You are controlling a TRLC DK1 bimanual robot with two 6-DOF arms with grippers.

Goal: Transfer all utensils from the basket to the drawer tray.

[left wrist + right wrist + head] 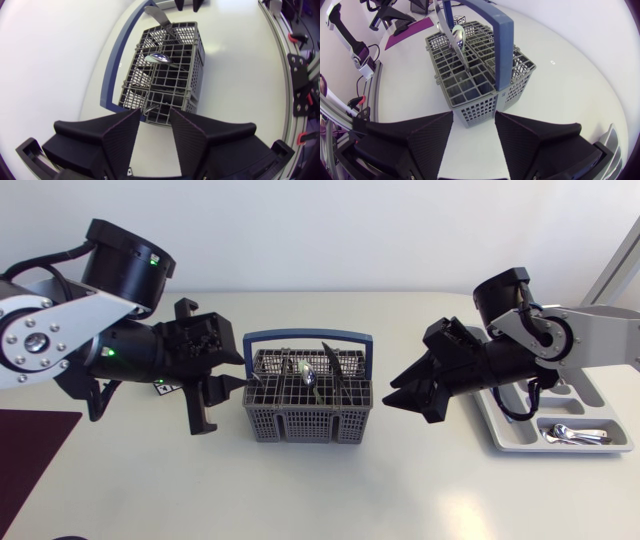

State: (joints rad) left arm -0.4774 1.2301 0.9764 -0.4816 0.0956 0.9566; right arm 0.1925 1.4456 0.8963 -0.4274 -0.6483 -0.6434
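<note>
The grey basket with a blue handle stands mid-table and holds a spoon and a dark knife, both leaning upright. My left gripper hangs just left of it, open and empty. In the left wrist view the left gripper has the basket and spoon straight ahead. My right gripper sits just right of the basket, open and empty. The right gripper also faces the basket. The white drawer tray lies at the far right.
Several metal utensils lie in the tray's front compartment, under my right arm. A dark purple mat lies at the table's left front edge. A small marker tag sits beneath my left arm.
</note>
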